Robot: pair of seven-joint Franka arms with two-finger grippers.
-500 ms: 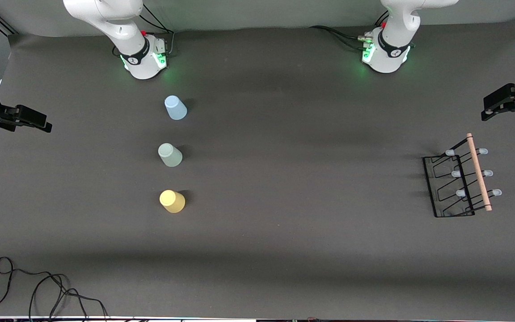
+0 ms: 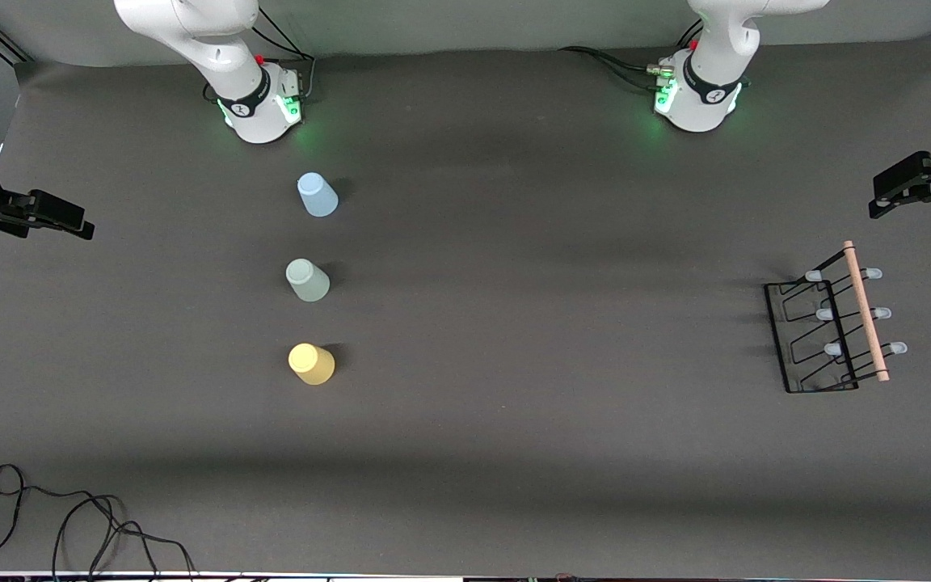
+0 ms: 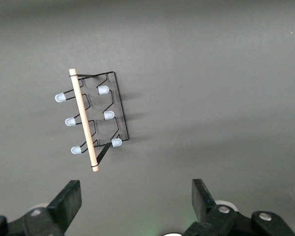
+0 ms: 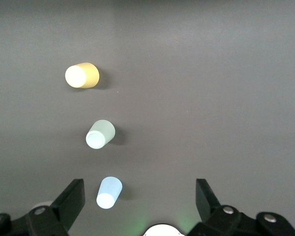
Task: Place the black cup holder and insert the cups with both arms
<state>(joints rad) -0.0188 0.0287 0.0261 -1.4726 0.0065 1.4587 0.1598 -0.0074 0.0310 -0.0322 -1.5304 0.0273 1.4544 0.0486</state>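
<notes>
The black cup holder [image 2: 866, 311] stands upright on the grey mat toward the left arm's end, its wooden rod on top; the left wrist view shows the black cup holder [image 3: 83, 120] from above. Three cups stand upside down in a row toward the right arm's end. The light blue cup [image 2: 317, 195] is farthest from the front camera, the grey-green cup [image 2: 307, 280] in the middle and the yellow cup [image 2: 311, 364] nearest. My left gripper [image 3: 135, 196] hangs open high up, off to one side of the holder. My right gripper [image 4: 139, 196] hangs open high over the mat, beside the light blue cup [image 4: 109, 192].
The two arm bases [image 2: 259, 109] [image 2: 696, 101] glow green along the edge farthest from the front camera. Loose black cables [image 2: 86, 521] lie at the near corner at the right arm's end. Bare mat [image 2: 554, 323] stretches between the cups and the holder.
</notes>
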